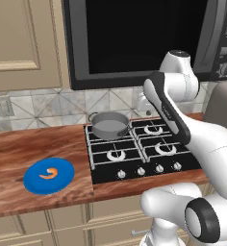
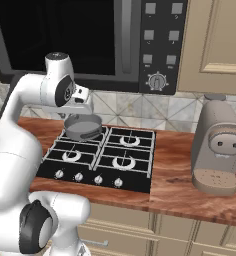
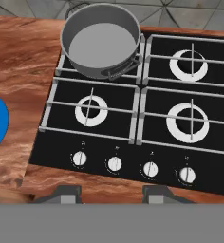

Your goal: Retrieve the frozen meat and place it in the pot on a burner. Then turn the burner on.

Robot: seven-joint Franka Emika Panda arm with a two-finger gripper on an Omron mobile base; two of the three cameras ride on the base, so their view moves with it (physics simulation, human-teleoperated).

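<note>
step: fetching frozen meat (image 1: 51, 173), untouched on blue plate (image 1: 36, 183) near counter's left front edge. gripper (image 3: 109, 193) half spread, empty. next: swing left, descend, pinch; pot (image 3: 101, 39) on rear-left burner.

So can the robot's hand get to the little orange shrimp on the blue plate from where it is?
Probably yes. The frozen meat lies uncovered on the plate, with bare counter around it; the gripper holds nothing.

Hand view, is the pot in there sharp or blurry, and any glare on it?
Hand view: the pot is crisp edge to edge, evenly lit grey, no bright glare. Left base view: the same pot looks softer and smaller, with flat, even light.
</note>
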